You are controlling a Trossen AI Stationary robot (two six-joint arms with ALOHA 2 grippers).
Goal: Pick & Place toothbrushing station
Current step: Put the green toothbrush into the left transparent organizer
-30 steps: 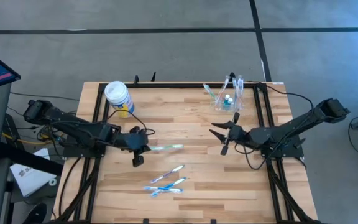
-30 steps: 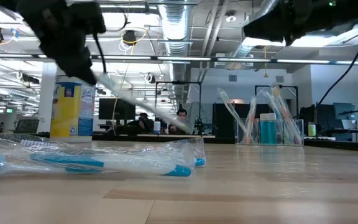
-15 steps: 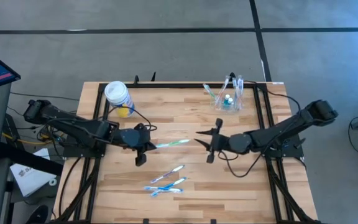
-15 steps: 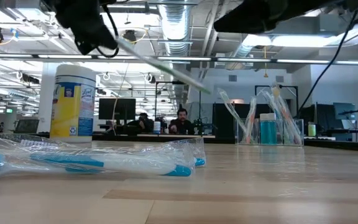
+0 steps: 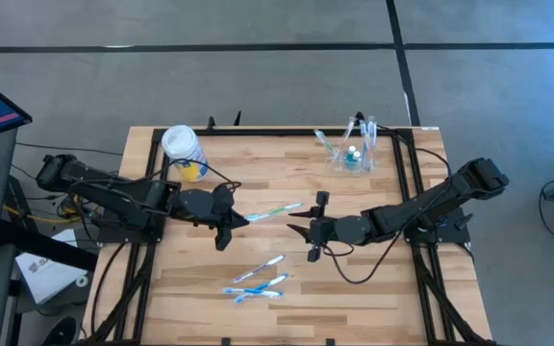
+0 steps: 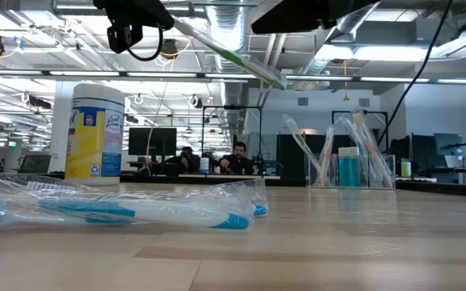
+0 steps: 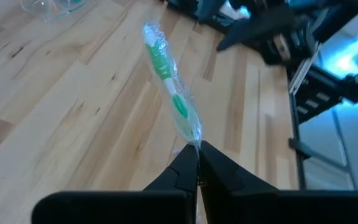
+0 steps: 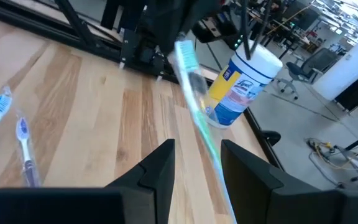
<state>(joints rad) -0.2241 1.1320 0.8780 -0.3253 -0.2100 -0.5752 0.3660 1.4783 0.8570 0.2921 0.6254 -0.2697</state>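
Canister (image 6: 95, 133) label reads Lysol, left end effector (image 5: 231, 222) clamping wrapped toothbrush (image 5: 275, 210), right end effector (image 5: 306, 231) parted.

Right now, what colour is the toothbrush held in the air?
Green toothbrush, in clear wrap; left wrist view shows it best.

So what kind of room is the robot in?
Probably a big open office or lab. In the low view, exposed ducts and pipes run along the ceiling, people sit at computer monitors far behind the wooden table, and the high view shows a bare concrete floor.
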